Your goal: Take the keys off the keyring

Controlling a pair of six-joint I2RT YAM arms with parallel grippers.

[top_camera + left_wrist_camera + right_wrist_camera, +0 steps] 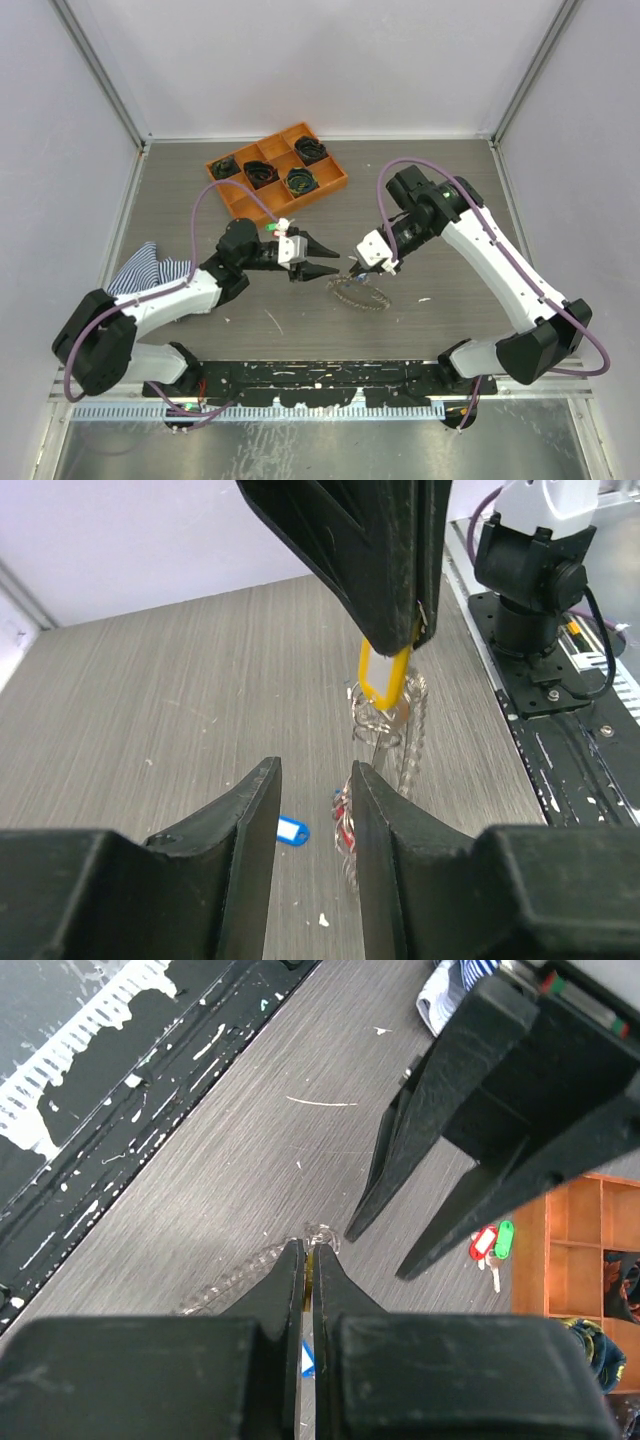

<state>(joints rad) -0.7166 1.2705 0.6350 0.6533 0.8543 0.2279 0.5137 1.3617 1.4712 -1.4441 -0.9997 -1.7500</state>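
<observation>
The tabletop (440, 200) is grey, with a fine wood-grain pattern of thin lines. The tray (335, 183) is orange, and the coiled bundles (263, 172) in it are black. The cloth (145, 268) has blue and white stripes. The left arm (170, 300) and the right arm (500, 260) are white with black joints, and a purple cable (215, 195) runs along each. The left pincer (315, 775) and the right pincer (308, 1260) are black. The tag at the right pincer's tip is a yellow tag (383, 675). On the tabletop lie a blue tag (290, 830), a red tag (484, 1243) and a green tag (503, 1238). The keyring (362, 294) is silvery grey. The base plate (330, 375) is black with white scratched patches.
</observation>
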